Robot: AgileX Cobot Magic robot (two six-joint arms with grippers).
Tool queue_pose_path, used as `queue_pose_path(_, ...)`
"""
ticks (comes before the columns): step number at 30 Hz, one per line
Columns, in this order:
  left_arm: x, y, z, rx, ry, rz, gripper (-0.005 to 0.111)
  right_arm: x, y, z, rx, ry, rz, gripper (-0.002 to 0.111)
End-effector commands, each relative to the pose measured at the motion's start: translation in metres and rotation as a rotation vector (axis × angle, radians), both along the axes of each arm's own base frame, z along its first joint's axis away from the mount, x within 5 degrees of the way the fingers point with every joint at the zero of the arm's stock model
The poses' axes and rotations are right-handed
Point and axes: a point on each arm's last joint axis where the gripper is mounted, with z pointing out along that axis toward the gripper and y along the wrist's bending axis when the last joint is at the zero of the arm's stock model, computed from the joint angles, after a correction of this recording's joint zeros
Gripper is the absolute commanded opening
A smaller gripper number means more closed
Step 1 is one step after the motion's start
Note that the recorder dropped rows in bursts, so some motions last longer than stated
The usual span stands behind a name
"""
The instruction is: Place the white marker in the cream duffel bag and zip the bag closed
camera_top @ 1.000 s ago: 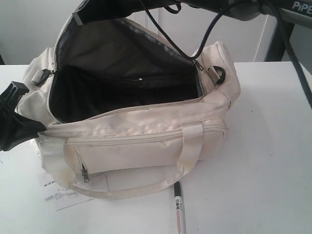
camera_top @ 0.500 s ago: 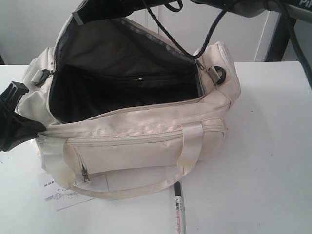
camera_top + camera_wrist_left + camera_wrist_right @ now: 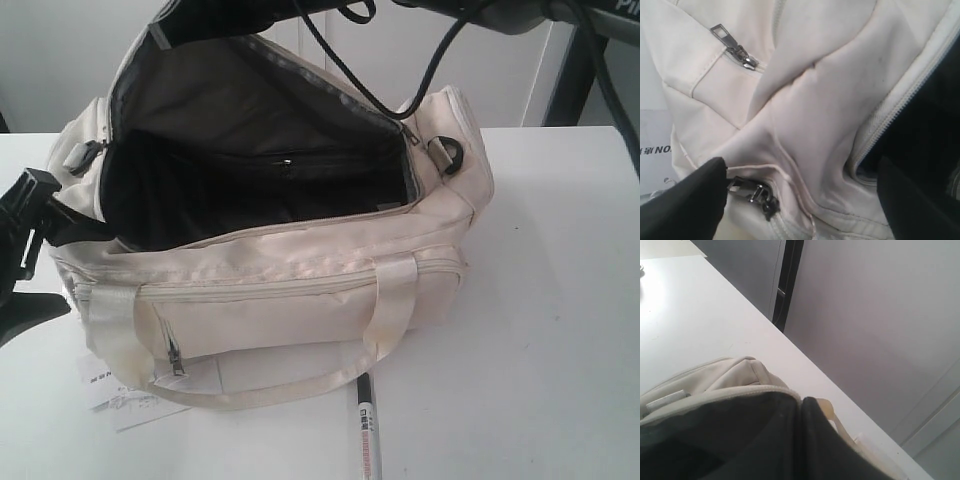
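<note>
The cream duffel bag (image 3: 300, 290) stands on the white table with its main opening wide and its dark lining showing. The white marker (image 3: 366, 430) lies on the table in front of the bag, its black cap by the front strap handle (image 3: 385, 310). My left gripper (image 3: 40, 255) is open at the bag's left end, one finger on each side of the end fabric (image 3: 805, 100). My right gripper (image 3: 801, 407) is shut on the edge of the bag's raised top flap (image 3: 200, 90); it shows at the top of the exterior view.
A white paper tag (image 3: 120, 395) with black print lies under the bag's front left corner. Black cables (image 3: 430, 60) hang over the bag's right end. Two metal zip pulls (image 3: 752, 192) sit by my left fingers. Bare table stretches to the right of the bag.
My left gripper has opened and let go of the bag's left end, and the fabric there has slumped. The right gripper, flap and marker have not moved.
</note>
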Motion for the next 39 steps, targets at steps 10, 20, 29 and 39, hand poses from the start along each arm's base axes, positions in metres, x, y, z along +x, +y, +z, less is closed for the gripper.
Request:
queue_pose_path(10,-0.012,0.009,0.024,0.239,-0.21,-0.03,0.085,0.001,-0.007,0.009,0.028,-0.024,-0.022,0.0)
queue_pose_path(20,-0.031,0.015,0.044,0.648,-0.4,-0.213,0.083,0.0,-0.007,0.009,0.032,-0.022,-0.022,0.0)
queue_pose_path(29,-0.05,-0.012,0.049,0.736,-0.515,-0.518,0.041,0.0,-0.007,0.009,0.032,-0.022,-0.022,0.0)
queue_pose_path(39,-0.063,-0.039,0.051,0.713,-0.637,-0.752,0.0,0.0,-0.007,0.009,0.032,-0.022,-0.022,0.0)
